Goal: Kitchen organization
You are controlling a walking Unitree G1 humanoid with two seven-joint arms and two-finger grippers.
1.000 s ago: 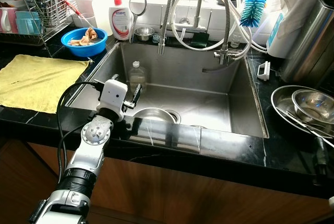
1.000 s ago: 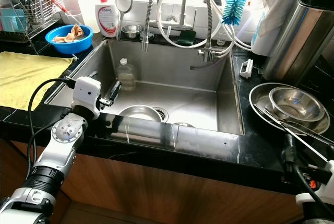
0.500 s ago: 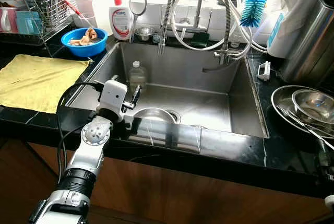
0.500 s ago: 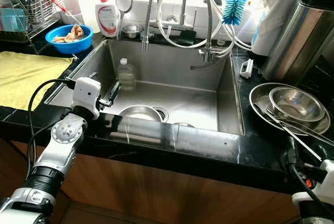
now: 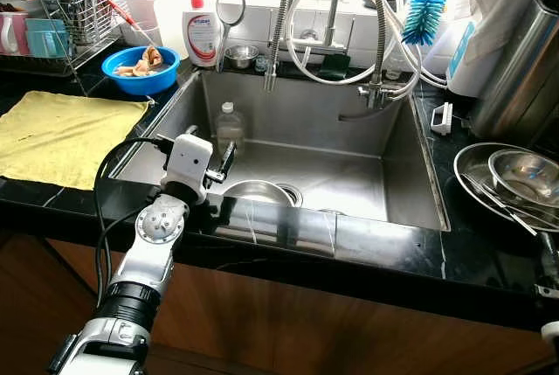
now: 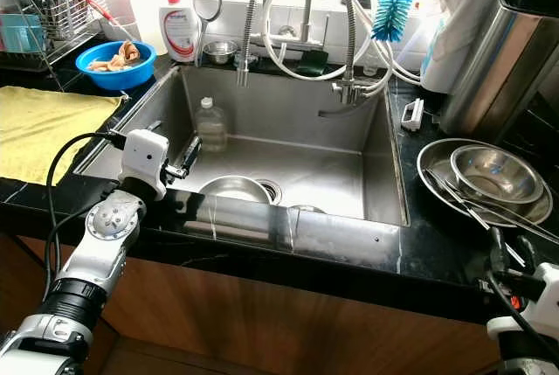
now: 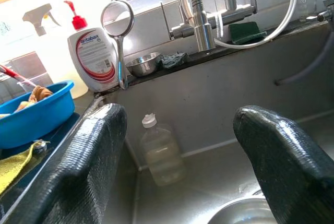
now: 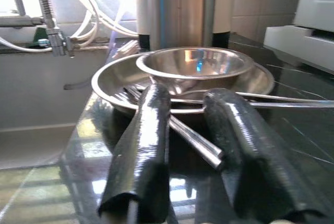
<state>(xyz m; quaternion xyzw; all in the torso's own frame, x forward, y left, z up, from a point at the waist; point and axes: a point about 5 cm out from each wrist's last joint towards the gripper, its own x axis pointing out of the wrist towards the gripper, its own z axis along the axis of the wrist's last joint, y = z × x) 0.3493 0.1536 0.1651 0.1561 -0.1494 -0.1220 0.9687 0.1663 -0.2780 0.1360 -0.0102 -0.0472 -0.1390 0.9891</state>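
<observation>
the left arm rises from the lower left, silver wrist bent forward, its white wrist block over the sink's front rim. the left claw (image 5: 225, 157) reaches into the sink with fingers (image 7: 94, 151) spread wide, gripping nothing. the right claw (image 8: 193, 145) sits low at the table's right edge, its fingers slightly parted, empty.

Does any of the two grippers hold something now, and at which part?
Nothing is held. The left gripper is open over the steel sink; the right gripper is open before the steel bowls.
</observation>
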